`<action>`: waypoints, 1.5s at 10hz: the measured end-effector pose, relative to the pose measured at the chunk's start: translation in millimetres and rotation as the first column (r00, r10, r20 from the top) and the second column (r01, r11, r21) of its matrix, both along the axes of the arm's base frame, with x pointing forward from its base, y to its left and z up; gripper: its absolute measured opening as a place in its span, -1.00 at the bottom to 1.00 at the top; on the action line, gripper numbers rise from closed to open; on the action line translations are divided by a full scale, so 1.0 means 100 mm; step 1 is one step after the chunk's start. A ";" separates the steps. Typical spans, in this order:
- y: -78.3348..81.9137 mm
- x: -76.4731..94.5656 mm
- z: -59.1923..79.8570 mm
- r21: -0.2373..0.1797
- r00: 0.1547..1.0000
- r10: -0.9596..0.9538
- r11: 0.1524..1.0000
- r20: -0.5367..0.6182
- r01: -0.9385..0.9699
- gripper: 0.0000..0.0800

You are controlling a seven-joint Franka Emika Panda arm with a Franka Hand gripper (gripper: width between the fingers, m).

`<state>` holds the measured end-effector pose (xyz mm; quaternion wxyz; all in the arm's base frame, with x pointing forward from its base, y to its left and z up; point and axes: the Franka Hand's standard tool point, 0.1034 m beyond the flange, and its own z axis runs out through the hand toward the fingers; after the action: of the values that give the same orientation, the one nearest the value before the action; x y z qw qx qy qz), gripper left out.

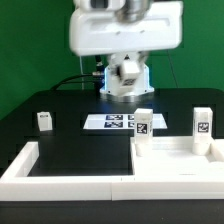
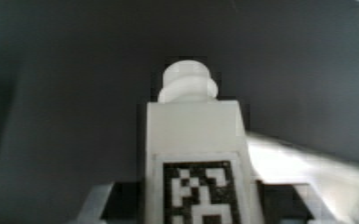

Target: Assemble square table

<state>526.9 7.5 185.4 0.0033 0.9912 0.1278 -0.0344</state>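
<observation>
Broadly, a black matte desk [image 1: 70,105] fills the scene, backed by a plain green wall [image 1: 30,40]. The tool [image 1: 125,78] hangs above the desk's far middle, closed on a white gripped leg [image 2: 194,120]. In the wrist view this leg's round peg points away from the camera, with dark desk behind it. The marker board [image 1: 113,122] lies flat below the arm. The square panel [image 1: 175,170] rests at the near edge toward the exterior view's right, with the L-shaped border wall [image 1: 40,165] just beside it. The middle leg [image 1: 143,124] and the right leg [image 1: 203,122] stand upright at the panel's far side. A leg [image 1: 43,121] lies on its side alone on bare desk, well apart at the exterior view's left.
</observation>
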 end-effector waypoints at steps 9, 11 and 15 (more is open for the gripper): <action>0.33 0.44 -0.08 0.043 0.861 0.003 0.999 0.509 -0.029 -0.28; 0.72 0.63 -0.27 0.092 0.874 -0.050 0.996 0.484 0.006 -0.28; 0.80 0.76 -0.25 0.098 0.876 -0.054 0.995 0.479 0.008 -0.28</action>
<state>603.2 87.6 160.5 -0.0118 0.9696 0.1086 0.2188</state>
